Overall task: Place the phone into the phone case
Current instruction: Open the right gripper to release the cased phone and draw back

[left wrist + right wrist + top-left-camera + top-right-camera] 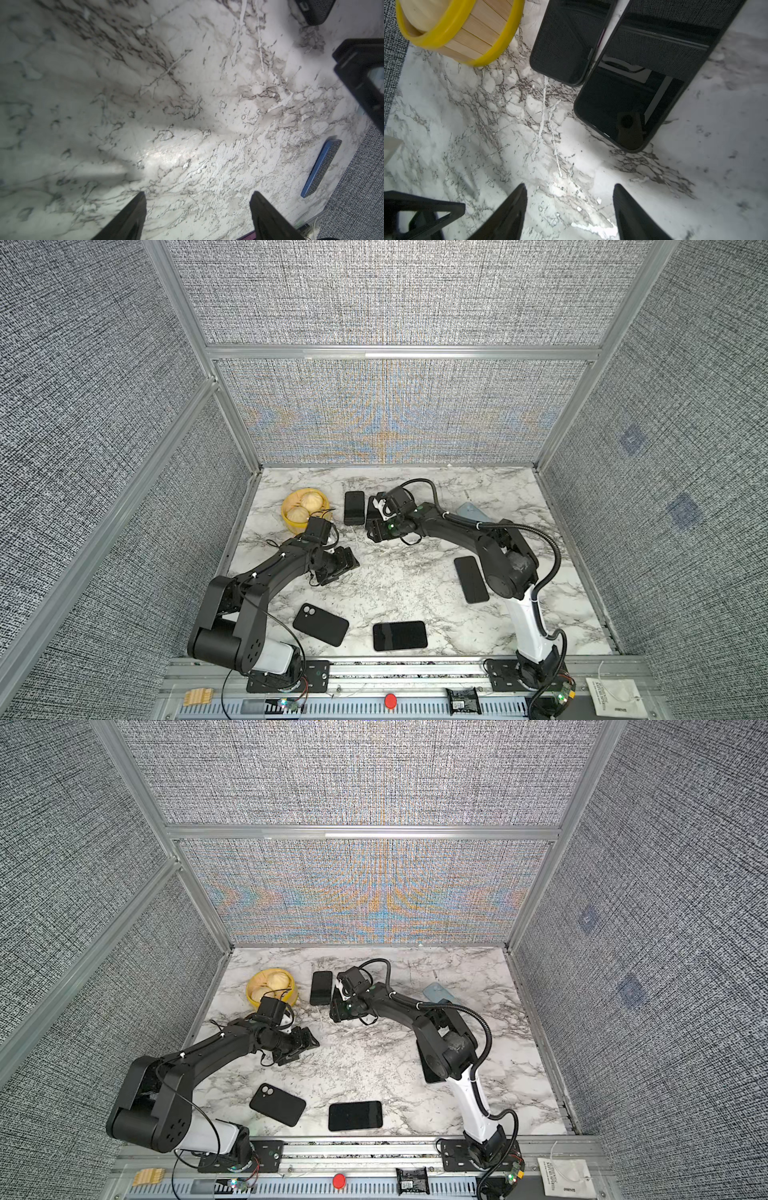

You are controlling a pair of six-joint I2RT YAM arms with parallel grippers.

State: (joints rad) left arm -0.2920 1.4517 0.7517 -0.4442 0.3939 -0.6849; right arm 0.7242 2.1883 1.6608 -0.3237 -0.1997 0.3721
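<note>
Hanging low near the far edge of the white marble-patterned surface [415,585] in both top views, the right pincer [372,531] was spread and empty, just beside a black flat phone [354,508]. The left pincer [341,569], spread a little wider and empty, sat nearer the left edge. A black rounded phone case with two camera holes [320,624] lay by the near edge, well apart from that phone.

In the left wrist view the left pincer's jaws framed only bare marble; a blue-edged flat slab [321,168] lay off to one side.

In the right wrist view the right pincer faced a second black phone with a glossy screen [629,99], close against the first, with a yellow-rimmed wooden basket [456,31] near. This looked like the reach for a phone. It would go best by squaring the jaws across the glossy phone's narrow sides, clear of its neighbour, and coming down level before closing.
</note>
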